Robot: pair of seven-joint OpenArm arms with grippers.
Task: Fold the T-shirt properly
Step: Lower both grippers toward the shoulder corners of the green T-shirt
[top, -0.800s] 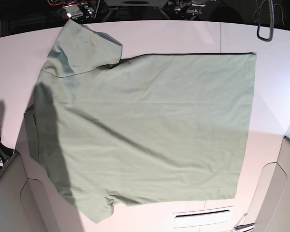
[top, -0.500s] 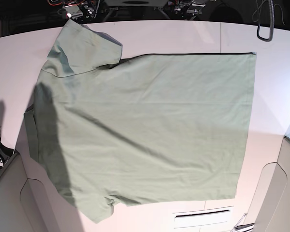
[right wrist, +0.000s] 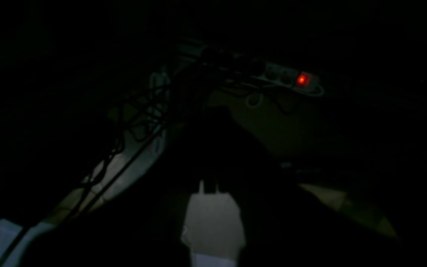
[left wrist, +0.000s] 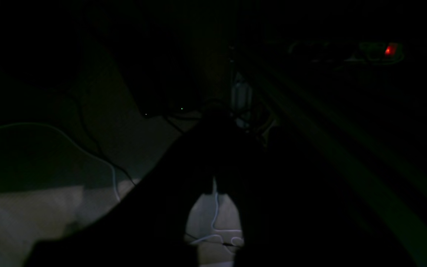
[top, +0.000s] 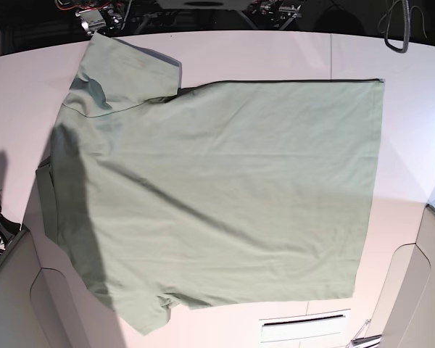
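Observation:
The pale sage-green T-shirt (top: 225, 196) lies spread flat on the white table (top: 275, 51). Its neck end is at the left (top: 47, 203) and its hem at the right (top: 373, 188). One sleeve (top: 123, 72) points to the far left corner; the other (top: 141, 315) is at the near edge. Both grippers show in part at the top edge of the base view. Both wrist views are very dark and show no shirt. My left gripper (left wrist: 213, 178) and right gripper (right wrist: 209, 185) are black silhouettes whose fingertips meet, holding nothing, over a dim floor with cables.
A broad shadow covers the shirt's left part (top: 72, 210). White arm housings stand at the near left (top: 14, 297) and near right (top: 420, 290). A slot (top: 304, 322) lies in the table's near edge. A power strip with a red light (right wrist: 302, 79) lies on the floor.
The shirt lies as before, except that the tip of its far left sleeve has shifted slightly to the left. The wiring and hardware beyond the table's far edge have shifted slightly to the left.

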